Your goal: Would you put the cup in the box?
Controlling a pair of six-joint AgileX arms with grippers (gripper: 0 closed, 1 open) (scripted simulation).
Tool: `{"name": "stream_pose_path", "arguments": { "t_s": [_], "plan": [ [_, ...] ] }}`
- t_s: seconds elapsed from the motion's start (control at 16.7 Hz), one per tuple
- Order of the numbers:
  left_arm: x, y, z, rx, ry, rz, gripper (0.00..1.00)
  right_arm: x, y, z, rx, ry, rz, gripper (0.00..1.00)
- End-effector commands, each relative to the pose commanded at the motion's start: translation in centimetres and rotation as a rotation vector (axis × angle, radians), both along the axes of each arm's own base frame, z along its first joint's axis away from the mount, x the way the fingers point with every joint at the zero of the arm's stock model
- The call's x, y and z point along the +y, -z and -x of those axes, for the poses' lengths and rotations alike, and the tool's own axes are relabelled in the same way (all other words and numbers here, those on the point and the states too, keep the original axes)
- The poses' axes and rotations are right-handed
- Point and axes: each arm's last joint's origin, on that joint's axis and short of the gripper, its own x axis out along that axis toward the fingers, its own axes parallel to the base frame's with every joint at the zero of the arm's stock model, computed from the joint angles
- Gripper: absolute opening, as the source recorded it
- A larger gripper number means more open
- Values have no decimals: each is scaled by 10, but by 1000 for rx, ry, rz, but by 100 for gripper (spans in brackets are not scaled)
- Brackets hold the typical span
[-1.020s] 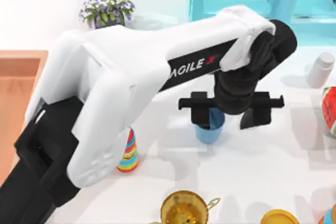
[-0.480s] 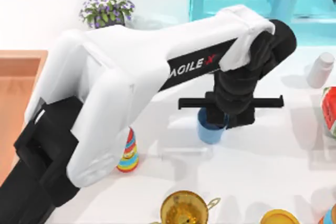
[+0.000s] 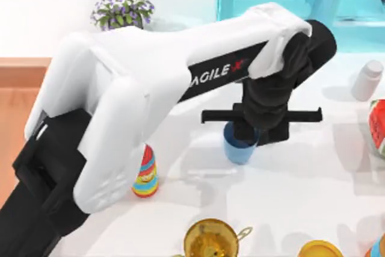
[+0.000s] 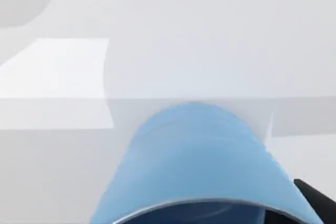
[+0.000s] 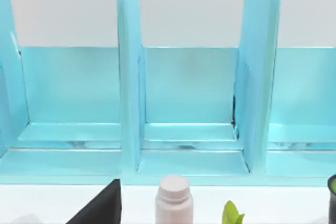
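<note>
Fingers of left gripper (image 3: 249, 142) clamped on cup (image 3: 239, 150) rim, mid-table, cup upright. Bare white table (image 3: 301, 197) open around cup on near and right sides. Striped cone toy (image 3: 145, 174) well left of cup; golden pot (image 3: 210, 240) near front edge. Box (image 3: 24, 71) at table's left edge, well apart from cup. Turquoise cabinet (image 5: 184, 103) along back edge, pale bottle (image 5: 174, 199) before it.

Cup (image 3: 239, 150) mid-table, box (image 3: 18, 97) far left.
</note>
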Motion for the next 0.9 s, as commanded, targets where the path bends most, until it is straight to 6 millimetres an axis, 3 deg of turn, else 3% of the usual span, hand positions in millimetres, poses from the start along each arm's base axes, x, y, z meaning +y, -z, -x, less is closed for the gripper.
{"name": "stream_pose_path", "arguments": {
  "t_s": [0.12,0.24,0.36,0.54,0.72,0.9],
  "plan": [
    [22,-12,-13,6,0,-3,0,0,0,0,0,0,0,100],
    [63,-31,-34,12,0,-6,0,0,0,0,0,0,0,100],
    [124,-55,-56,16,0,-6,0,0,0,0,0,0,0,100],
    [243,-91,-72,16,-6,-3,0,0,0,0,0,0,0,100],
    [350,-119,-49,16,-7,-3,0,0,0,0,0,0,0,100],
    [409,-134,-10,22,-6,-2,0,0,0,0,0,0,0,100]
  ]
}}
